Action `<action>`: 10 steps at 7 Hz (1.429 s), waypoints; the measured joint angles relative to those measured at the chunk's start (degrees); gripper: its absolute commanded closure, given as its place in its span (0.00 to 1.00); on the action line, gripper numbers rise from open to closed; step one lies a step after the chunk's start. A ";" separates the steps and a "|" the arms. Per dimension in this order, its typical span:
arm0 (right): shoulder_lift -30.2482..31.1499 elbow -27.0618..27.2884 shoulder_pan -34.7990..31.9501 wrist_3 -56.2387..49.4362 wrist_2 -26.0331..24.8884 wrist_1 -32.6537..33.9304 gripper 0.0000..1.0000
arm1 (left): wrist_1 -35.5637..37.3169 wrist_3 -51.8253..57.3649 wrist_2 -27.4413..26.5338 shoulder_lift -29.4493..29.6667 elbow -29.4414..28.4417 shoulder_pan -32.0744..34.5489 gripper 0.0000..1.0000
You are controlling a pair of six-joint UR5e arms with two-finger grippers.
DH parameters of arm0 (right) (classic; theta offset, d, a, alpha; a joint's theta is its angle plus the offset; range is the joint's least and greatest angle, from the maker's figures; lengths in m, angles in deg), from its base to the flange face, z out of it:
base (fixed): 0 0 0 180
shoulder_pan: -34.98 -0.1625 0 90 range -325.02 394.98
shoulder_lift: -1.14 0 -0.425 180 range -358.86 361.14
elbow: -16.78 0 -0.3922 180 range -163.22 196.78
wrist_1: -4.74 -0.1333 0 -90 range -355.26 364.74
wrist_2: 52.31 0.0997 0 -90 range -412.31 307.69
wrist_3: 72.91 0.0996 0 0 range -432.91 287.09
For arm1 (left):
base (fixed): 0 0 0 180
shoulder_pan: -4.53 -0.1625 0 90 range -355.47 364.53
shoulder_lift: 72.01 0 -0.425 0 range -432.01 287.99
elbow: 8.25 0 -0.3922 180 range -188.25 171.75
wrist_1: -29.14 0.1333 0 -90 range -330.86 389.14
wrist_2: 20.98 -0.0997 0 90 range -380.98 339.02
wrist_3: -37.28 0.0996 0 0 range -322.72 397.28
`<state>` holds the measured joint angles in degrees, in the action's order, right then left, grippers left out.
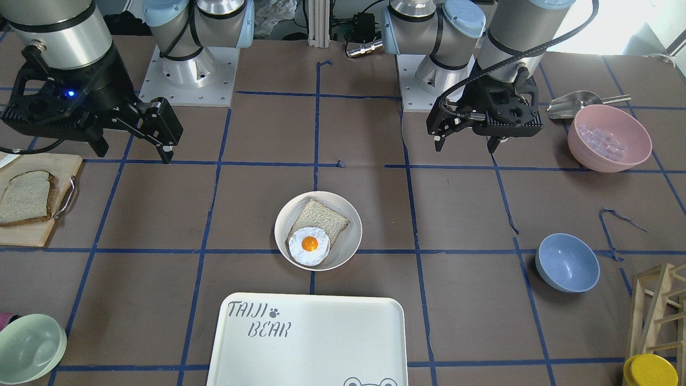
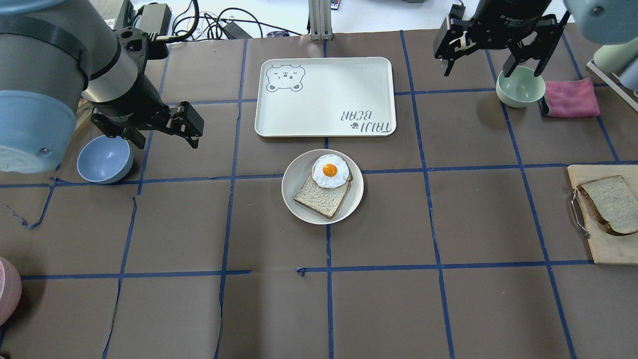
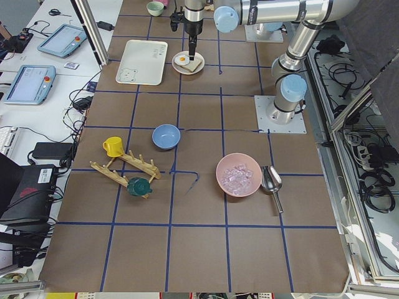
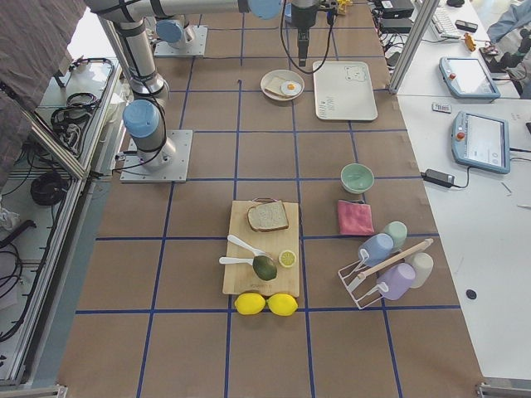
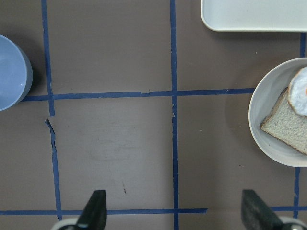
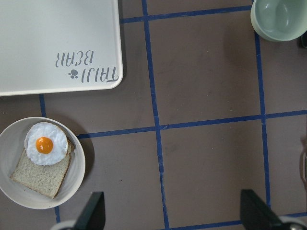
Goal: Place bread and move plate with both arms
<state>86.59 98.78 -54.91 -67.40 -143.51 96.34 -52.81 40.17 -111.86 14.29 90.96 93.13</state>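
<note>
The bread (image 1: 24, 197) is a pale slice with a dark crust. It lies on a wooden cutting board (image 1: 32, 236) on my right side, and also shows in the overhead view (image 2: 610, 203). The round off-white plate (image 1: 351, 241) sits mid-table and holds a tan slice with a fried egg (image 1: 309, 244). The plate also shows in the overhead view (image 2: 291, 184) and in both wrist views (image 5: 259, 129) (image 6: 79, 167). My left gripper (image 1: 465, 145) (image 2: 166, 142) (image 5: 173, 201) hangs open and empty above bare table, to the plate's side. My right gripper (image 1: 134, 153) (image 2: 491, 70) (image 6: 173, 196) is open and empty, near the pale green bowl.
The white "TAIJI BEAR" tray (image 1: 305, 343) (image 2: 324, 97) lies just beyond the plate. A pale green bowl (image 2: 520, 87) and a pink cloth (image 2: 570, 98) sit under my right gripper's side. A blue bowl (image 2: 104, 159) sits near my left gripper. A pink bowl (image 1: 609, 138) and a wooden rack (image 1: 659, 311) stand further left.
</note>
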 measured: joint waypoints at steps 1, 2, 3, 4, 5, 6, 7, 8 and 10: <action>-0.02 0.10 0.00 0.05 0.16 0.39 0.00 | -0.14 0.01 0.12 -0.06 -0.15 0.00 0.00; -0.04 0.36 0.02 0.03 0.45 1.08 0.00 | -0.73 -0.01 0.01 -0.34 -0.36 -0.01 0.00; -0.06 0.58 0.07 0.12 0.52 1.30 0.00 | -1.70 -0.05 -0.26 -0.77 -0.43 -0.04 0.00; -0.04 0.63 0.14 0.15 0.56 1.26 0.00 | -2.15 -0.09 -0.34 -0.98 -0.42 -0.06 0.00; -0.05 0.66 0.19 0.15 0.56 1.26 0.00 | -2.26 -0.13 -0.33 -0.97 -0.38 -0.07 0.00; -0.05 0.64 0.25 0.06 0.53 1.25 0.00 | -2.24 -0.15 -0.31 -0.91 -0.25 -0.04 0.00; -0.05 0.59 0.32 -0.26 0.38 1.30 0.00 | -2.10 -0.16 -0.31 -0.80 -0.11 -0.02 0.00; -0.03 0.57 0.35 -0.54 0.17 1.40 0.00 | -1.90 -0.16 -0.26 -0.64 -0.01 -0.02 0.00; 0.34 0.53 0.37 -1.14 0.15 1.16 0.00 | -1.68 -0.10 -0.16 -0.34 0.09 -0.03 0.00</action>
<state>86.93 99.30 -54.53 -68.53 -143.36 97.50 -54.49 40.07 -112.02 13.94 91.05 93.10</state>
